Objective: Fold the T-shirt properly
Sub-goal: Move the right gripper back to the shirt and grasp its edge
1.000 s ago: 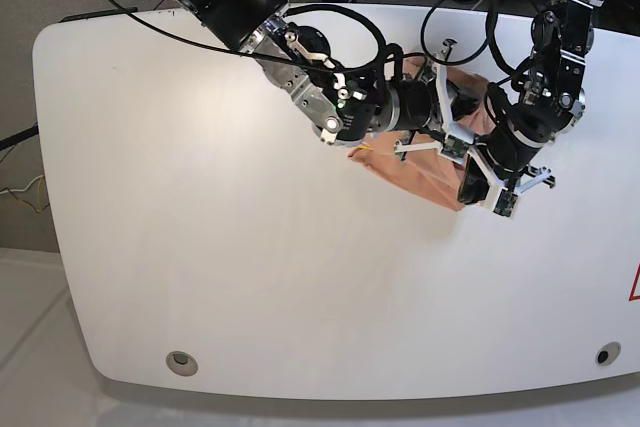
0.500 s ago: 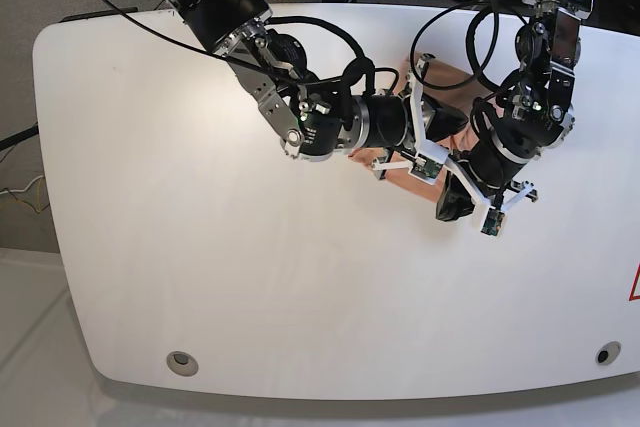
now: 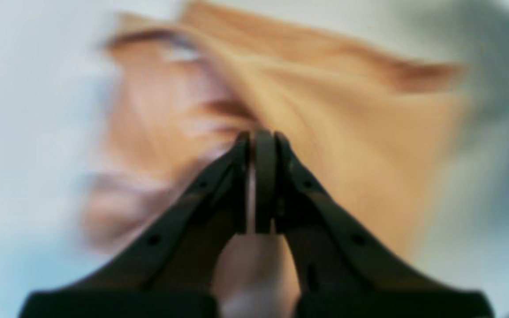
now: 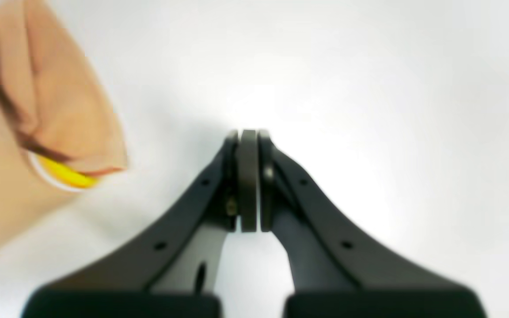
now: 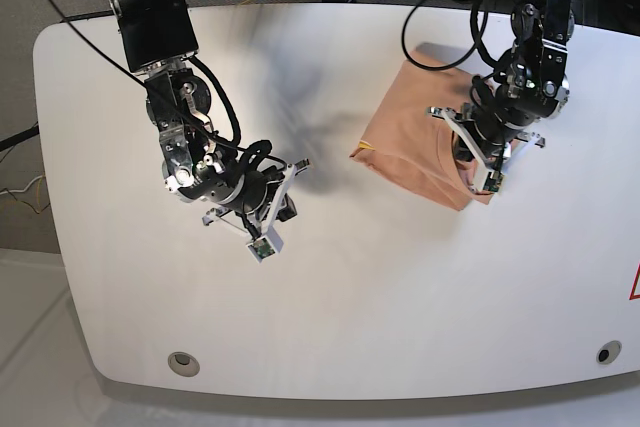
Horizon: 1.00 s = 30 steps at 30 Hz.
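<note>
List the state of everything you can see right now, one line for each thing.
T-shirt: folded into a compact shape, lying flat on the table.
Left gripper: shut, over the T-shirt; grip on cloth unclear through blur.
Right gripper: shut, holding nothing, over bare table.

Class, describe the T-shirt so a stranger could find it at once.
Look at the white table, toward its far right part. Beneath the left gripper lies the T-shirt: a folded peach-orange cloth, the only coloured thing there, with a small yellow mark at one corner.
</note>
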Each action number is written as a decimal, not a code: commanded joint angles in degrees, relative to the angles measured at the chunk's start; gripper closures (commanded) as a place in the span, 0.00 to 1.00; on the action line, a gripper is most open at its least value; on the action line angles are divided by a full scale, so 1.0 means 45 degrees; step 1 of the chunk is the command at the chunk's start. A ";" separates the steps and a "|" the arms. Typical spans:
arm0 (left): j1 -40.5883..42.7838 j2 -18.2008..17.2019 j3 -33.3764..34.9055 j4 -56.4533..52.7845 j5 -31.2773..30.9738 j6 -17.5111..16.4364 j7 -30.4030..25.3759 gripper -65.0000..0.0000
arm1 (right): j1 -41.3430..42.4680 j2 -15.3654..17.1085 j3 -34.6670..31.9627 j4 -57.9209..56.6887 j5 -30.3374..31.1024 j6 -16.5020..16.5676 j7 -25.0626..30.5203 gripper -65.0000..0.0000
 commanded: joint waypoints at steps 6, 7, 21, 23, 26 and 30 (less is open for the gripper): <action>0.0409 -0.0223 -0.0103 0.0257 -0.0034 0.0177 -0.0221 0.99 | 0.0138 -0.0447 0.0298 0.0023 -0.0964 0.0291 0.0192 1.00; 0.0448 -0.0223 -0.0103 0.0257 -0.0034 0.0177 -0.0221 0.99 | 0.0138 -0.0584 0.0298 0.0023 -0.0964 0.0291 0.0192 1.00; 0.0487 -0.0242 -0.0103 0.0257 -0.0014 0.0197 -0.0201 0.99 | 0.0119 -0.1346 0.0278 -0.0055 -0.1003 0.0330 0.0192 1.00; 0.0468 -0.0242 -0.0103 0.0257 -0.0014 0.0197 -0.0201 0.99 | 0.0119 -0.1366 0.0220 -0.0055 -0.1003 0.0330 0.0192 1.00; 0.0429 -0.0242 -0.0103 0.0335 -0.0014 0.0197 -0.0182 0.99 | 0.0138 -0.1366 -0.0230 -0.0055 -0.1003 0.0330 0.0192 1.00; 0.0292 -0.0164 -0.0103 0.0609 -0.0014 0.0216 0.0287 0.99 | 0.0158 -0.1385 -0.0601 -0.0055 -0.1003 0.0330 0.0231 1.00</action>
